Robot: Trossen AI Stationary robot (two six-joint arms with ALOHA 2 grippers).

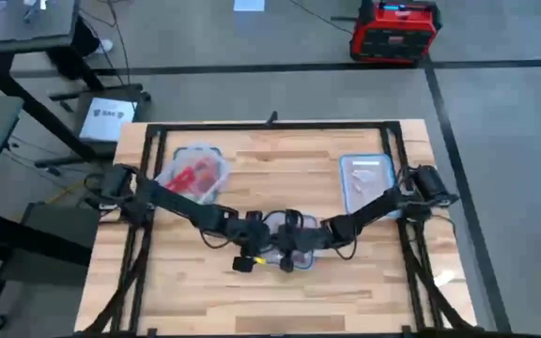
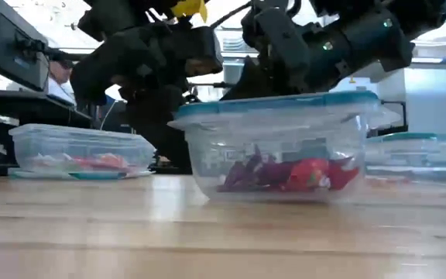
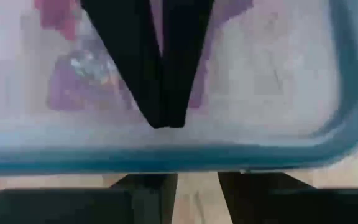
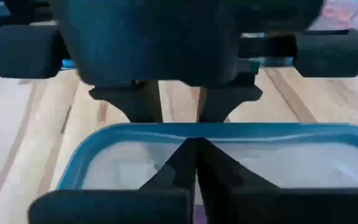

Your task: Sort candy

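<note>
Table point(image 1: 205, 300): pale wooden top with a black frame along its edges, filling the middle of the high view.

Middle tub point(image 2: 277, 147): clear plastic with a bluish rim, low centre of the high view and centre of the low view, standing on the table. Both grippers are over it.

Candy point(image 2: 285, 174): small wrapped pieces, purple and red, lying on the floor of the middle tub. In the left wrist view purple and pink pieces show blurred through the tub.

Left tub point(image 1: 193, 174): clear, bluish rim, upper left of the table in the high view; red and pink candy lies inside. In the low view it stands at the left, well apart from the middle tub.

Right tub point(image 1: 366, 178): clear, bluish rim, upper right of the table in the high view. What it holds cannot be made out.

Left gripper point(image 1: 252, 255): reaches in from the left to the middle tub's left side. Its fingers show at the foot of the left wrist view with a gap between them; whether they hold a piece cannot be told.

Right gripper point(image 4: 194, 155): reaches in from the right, directly above the middle tub. Its fingers point(image 4: 219, 171) are pressed together to a point, with nothing visible between them.

Floor items: red and black box point(image 1: 394, 30), top right of the high view; grey desk point(image 1: 26, 21), top left.
</note>
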